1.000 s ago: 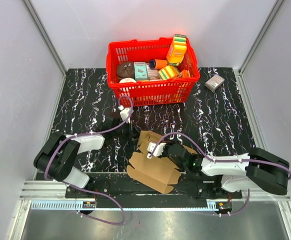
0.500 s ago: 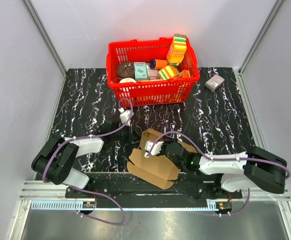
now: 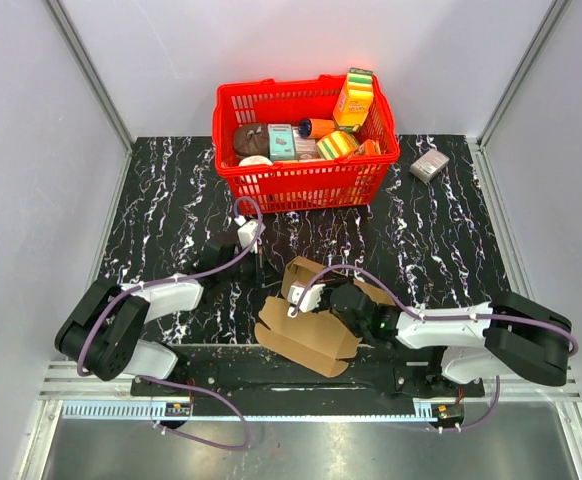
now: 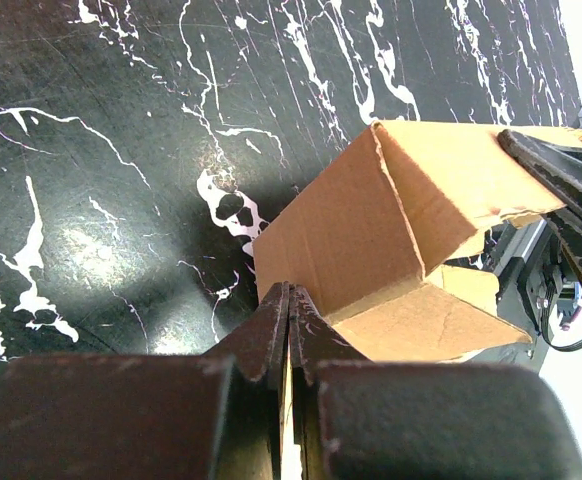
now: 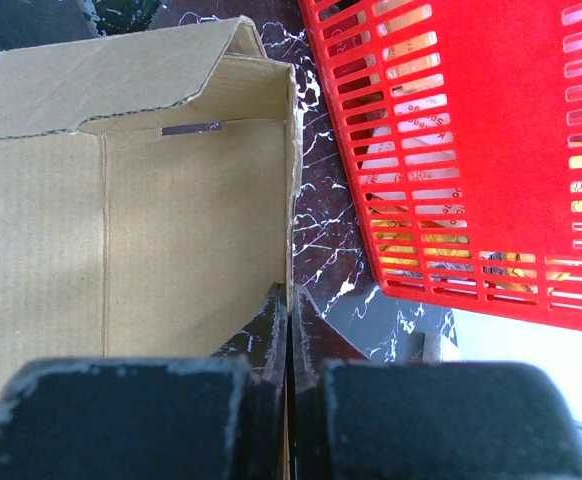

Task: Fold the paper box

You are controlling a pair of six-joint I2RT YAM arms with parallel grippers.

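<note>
The paper box (image 3: 311,328) is plain brown cardboard, partly folded, and stands near the table's front edge with its walls and flaps raised. My right gripper (image 3: 299,288) is shut on the top edge of one box wall. In the right wrist view (image 5: 289,292) that wall runs down between the fingers, with the box's open inside (image 5: 171,220) to the left. My left gripper (image 3: 263,270) is shut just left of the box. In the left wrist view (image 4: 289,295) its tips meet the lower corner of an outer panel (image 4: 371,230), with a thin strip of cardboard seen between the fingers.
A red basket (image 3: 301,183) full of colourful packages stands at the back middle and also shows in the right wrist view (image 5: 471,150). A small grey-pink box (image 3: 429,165) lies at the back right. Grey walls close in the black marble table (image 3: 161,220).
The box has been raised from lying nearly flat to more upright and has shifted slightly away from the front edge, held by the right gripper. The left gripper has moved a little away from the box.
</note>
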